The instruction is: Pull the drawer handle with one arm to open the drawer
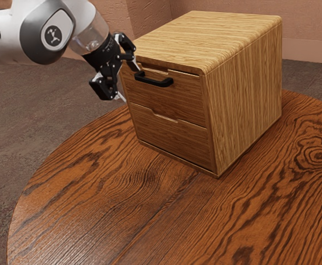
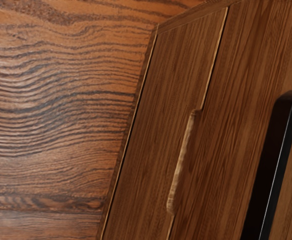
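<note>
End effector is hovering released beside the black handle, at its exterior view's left end; top drawer looking shut. Should be centring fingers around the bar, clenching, then pulling straight out.

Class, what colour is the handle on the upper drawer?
The handle is black; the exterior view shows it best.

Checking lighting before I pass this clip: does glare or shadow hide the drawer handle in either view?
Exterior view: even light, black bar handle clear against the light wooden cabinet. Wrist view: handle partly framed, dark shadow beside it, no glare.
</note>
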